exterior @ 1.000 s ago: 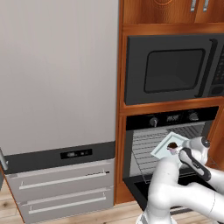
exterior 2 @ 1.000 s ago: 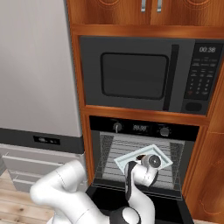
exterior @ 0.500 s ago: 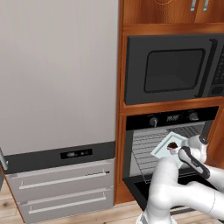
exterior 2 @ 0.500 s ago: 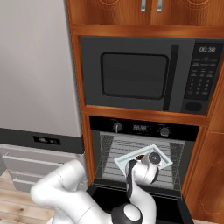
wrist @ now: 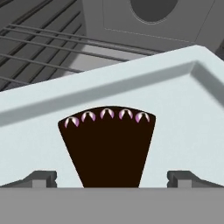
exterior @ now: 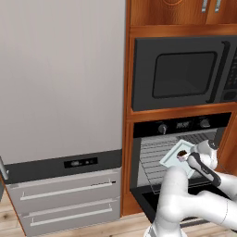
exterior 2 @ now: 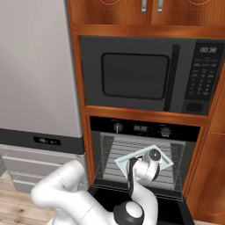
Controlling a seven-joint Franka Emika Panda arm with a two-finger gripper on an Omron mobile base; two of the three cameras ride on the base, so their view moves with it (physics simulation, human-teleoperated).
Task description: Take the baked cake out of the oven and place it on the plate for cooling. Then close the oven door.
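We are reaching into the oven (exterior 2: pixel 145 129), whose oven door (exterior 2: pixel 145 206) is hanging dropped open. Our tool (wrist: pixel 109 177) is standing wide, its fingertips (wrist: pixel 41 177) flanking the dark cake (wrist: pixel 107 146) wedge without gripping it. The cake is sitting on a pale tray (exterior: pixel 178 157) on the wire rack (exterior: pixel 152 155).
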